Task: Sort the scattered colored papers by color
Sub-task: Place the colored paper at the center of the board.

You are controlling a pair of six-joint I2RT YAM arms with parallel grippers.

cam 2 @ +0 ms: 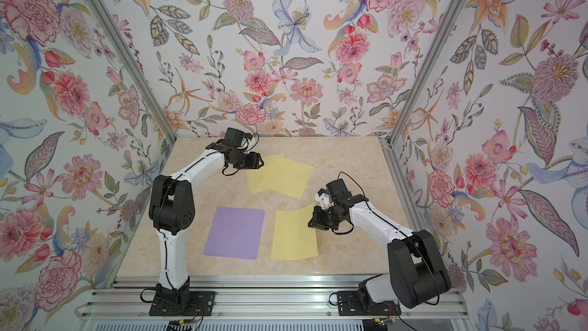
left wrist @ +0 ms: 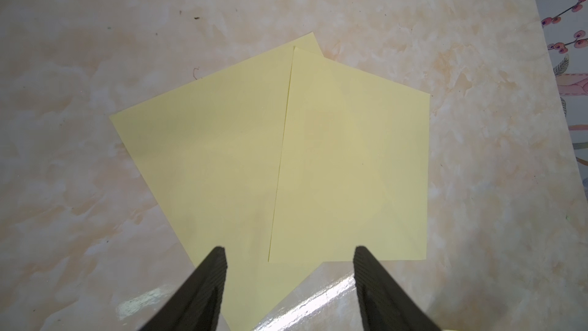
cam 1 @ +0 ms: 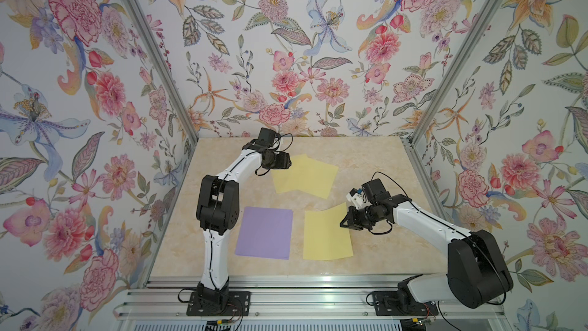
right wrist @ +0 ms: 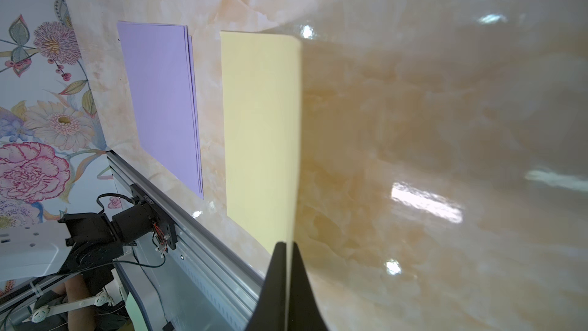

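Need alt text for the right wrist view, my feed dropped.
The right gripper is shut on the edge of a yellow sheet, holding that edge up off the marbled table. A purple stack lies flat beside the sheet, not touching it.

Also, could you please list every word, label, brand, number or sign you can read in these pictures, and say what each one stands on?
No text reads clearly in any view.
Small white lettering on the black arm base bracket by the aluminium rail: too small and blurred to read.
The pale yellow paper sheets and lavender-purple paper sheets: blank, no print.
The floral wallpaper: pattern only, no words.
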